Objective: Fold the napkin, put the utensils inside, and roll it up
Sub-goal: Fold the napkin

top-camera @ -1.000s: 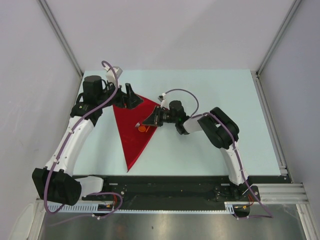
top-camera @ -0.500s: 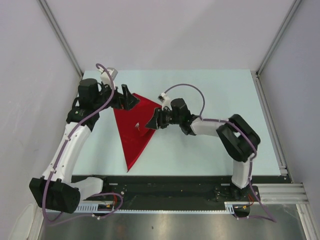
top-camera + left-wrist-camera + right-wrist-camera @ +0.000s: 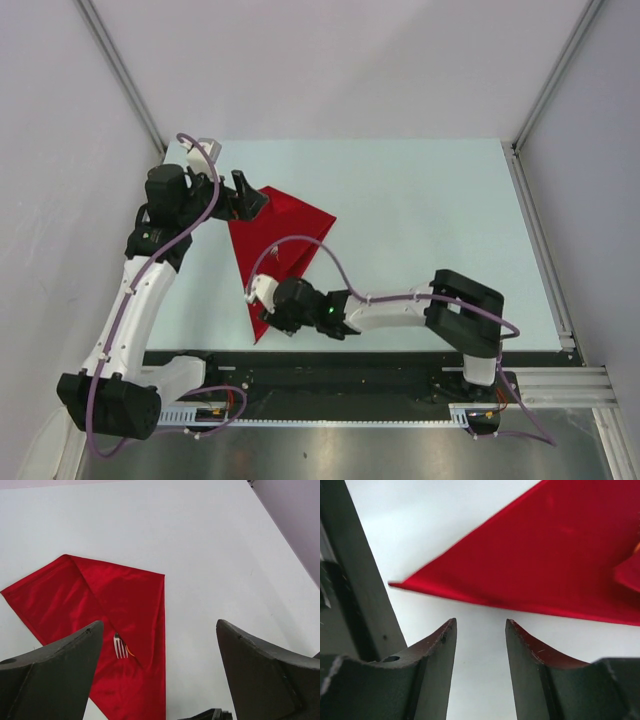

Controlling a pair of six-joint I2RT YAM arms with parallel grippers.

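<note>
"See the fork [image 3: 120, 646]?"

"Only its tines, beside an orange sliver [image 3: 130, 652], perhaps the spoon. A fold of the red napkin [image 3: 268, 220], lying on the table [image 3: 420, 220], hides the rest."

"And the grippers?"

"The left gripper [image 3: 159, 626] is spread wide above it. The right gripper [image 3: 480, 625] is parted at its near tip. Both are empty."

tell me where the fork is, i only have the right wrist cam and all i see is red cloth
Observer: The fork lies on the napkin; only its tines show, at the edge of a fold.
Operator: anything orange with it
Observer: A sliver of orange shows right beside the tines; the rest is hidden.
Operator: left arm holding anything
Observer: No. The left fingers are wide apart and empty, over the napkin's far corner.
</note>
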